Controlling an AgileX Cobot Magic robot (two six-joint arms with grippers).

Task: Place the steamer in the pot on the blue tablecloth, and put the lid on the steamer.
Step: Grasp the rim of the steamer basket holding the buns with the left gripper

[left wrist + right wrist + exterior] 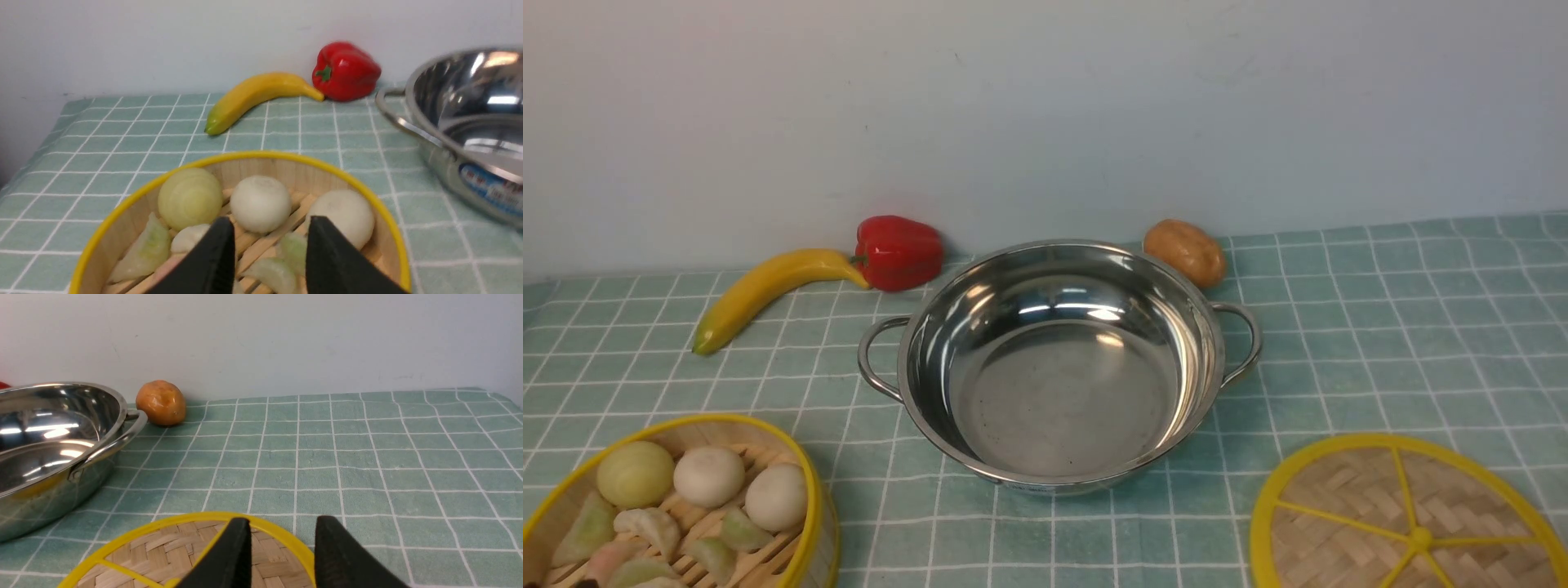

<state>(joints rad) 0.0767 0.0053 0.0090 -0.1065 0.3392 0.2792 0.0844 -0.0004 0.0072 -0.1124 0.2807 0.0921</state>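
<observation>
Pot: the pot (1062, 392) sits in the middle of the cloth (1380, 327). It is shiny, and nothing is in it.
Steamer: the steamer (810, 490) is on the cloth at about 8 o'clock from the pot, well apart from it. The buns (709, 475) and dumplings are inside.
Lid: the lid (1409, 523) lies flat on the cloth at about 4 o'clock from the pot, also apart from it.
Left gripper: the left gripper (269, 220) hangs on the near side of the steamer. Its two fingers are apart and hold nothing.
Right gripper: the right gripper (282, 519) hangs on the near side of the lid. Its fingers are apart too, with nothing between them.
Other things: a banana (768, 294) and a red pepper (898, 251) are at about 10 o'clock from the pot. A potato (1186, 251) is at 1 o'clock.
Done: nothing yet, I think. This looks like the very start.
Left to do: grab the steamer and set it in the pot. Then put the lid on top of the steamer.
</observation>
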